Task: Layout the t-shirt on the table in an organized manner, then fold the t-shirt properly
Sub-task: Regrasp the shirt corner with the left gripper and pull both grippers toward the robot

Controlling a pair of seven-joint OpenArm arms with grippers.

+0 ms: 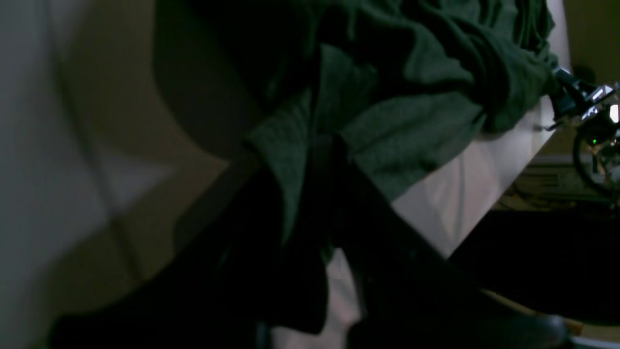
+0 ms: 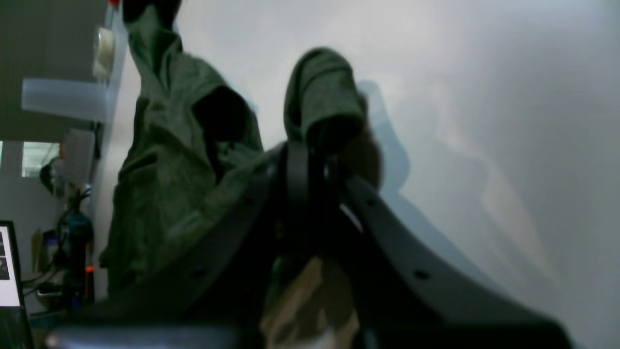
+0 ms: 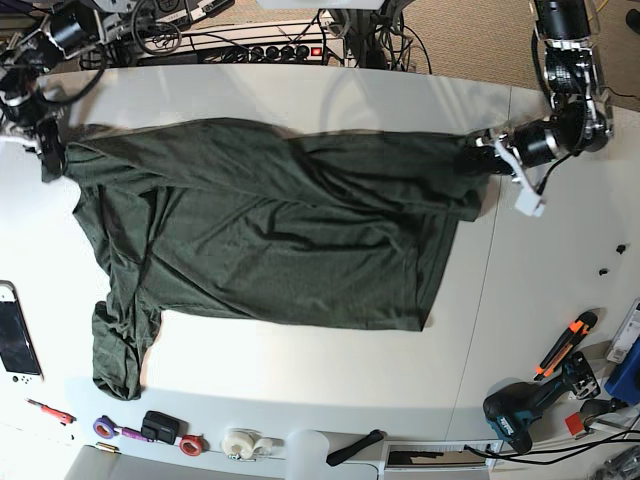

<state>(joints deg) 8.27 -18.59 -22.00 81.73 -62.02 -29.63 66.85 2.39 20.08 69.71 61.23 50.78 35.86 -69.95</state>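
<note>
**Green shirt stretched between two clamped arms on the white bench**

We look down on a wide white bench (image 3: 300, 400) with rounded corners and a thin seam running across it. The t-shirt (image 3: 260, 230) is our landmark: dark green, wrinkled, spread over the middle of the bench with its body mostly flat. Below the t-shirt, along the near edge, lie rolls of tape (image 3: 245, 443) and a small black box (image 3: 160, 427). A cordless drill (image 3: 525, 410) and an orange-handled cutter (image 3: 565, 340) sit well off the shirt's lower right. A phone-like device (image 3: 18, 335) rests left of the shirt. Beyond its top edge, cables and a power strip (image 3: 270, 50) crowd the floor.

Both wrist views are dim and blurred. In the left wrist view the jaws are nearly black and merge with the cloth. In the right wrist view the background at left is soft, but a device's screen can be made out. One sleeve is bunched at the shirt's lower left corner, its folds hard to read.

The left gripper (image 3: 478, 160) reaches in from the upper right of the shirt, well above the bench, its jaws closed on the shirt's right end. The right gripper (image 3: 50, 155) comes down at the shirt's upper left corner, jaws pinched tight on a fold of cloth (image 2: 322, 97). The top edge runs taut between them.
</note>
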